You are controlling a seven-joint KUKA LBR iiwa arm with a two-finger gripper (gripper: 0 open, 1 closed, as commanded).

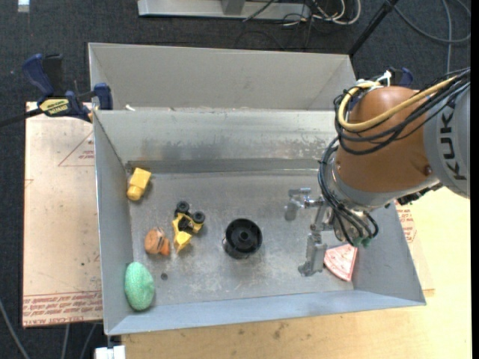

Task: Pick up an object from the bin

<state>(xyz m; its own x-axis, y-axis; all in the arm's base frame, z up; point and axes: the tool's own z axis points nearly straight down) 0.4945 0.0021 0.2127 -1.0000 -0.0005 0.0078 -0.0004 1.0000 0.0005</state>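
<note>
The tool [307,232] is hanging low over the bin's [224,155] floor near its right wall, fingers spread with nothing between them, probably readying a grasp. A pink wedge [341,262] is lying just beside it, toward the front right corner.

Scuffed matt metal bin [224,144]; green egg [139,286] perhaps rough-skinned.

Orange wrist cover [383,149], yellow cables [346,105], silver gripper [304,234]
</note>
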